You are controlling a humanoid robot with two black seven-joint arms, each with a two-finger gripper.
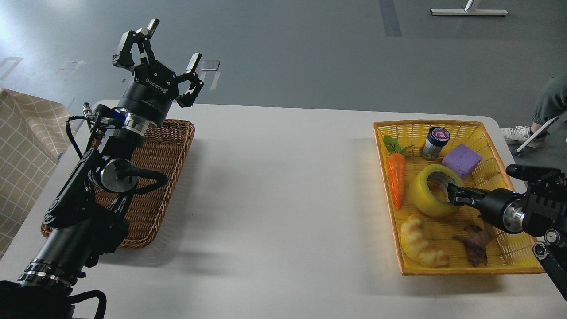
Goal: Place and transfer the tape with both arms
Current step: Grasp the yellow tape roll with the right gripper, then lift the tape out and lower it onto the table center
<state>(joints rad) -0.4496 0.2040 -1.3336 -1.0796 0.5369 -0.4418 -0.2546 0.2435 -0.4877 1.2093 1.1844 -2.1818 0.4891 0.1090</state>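
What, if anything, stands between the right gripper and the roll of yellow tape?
Nothing visible does. The right gripper is already at the translucent yellow tape roll in the yellow woven basket, reaching into its core. The plastic carrot and purple block lie alongside, not between.

On the worktop (283, 186) two baskets sit well apart: the left basket (170, 150) near the left edge, under the raised left arm, whose hand (173, 44) hangs above that basket's far end, and the right basket (509, 261) near the right edge. In the right basket the carrot (396, 177) lies along the left wall, the jar (434, 142) stands at the far end with the block (461, 160) just right of it, and the tape (427, 192) sits in the middle. The croissant (421, 243) lies at the near left and the dark toy (476, 246) to its right, while the right hand (452, 194) reaches in from the right to the tape's core.
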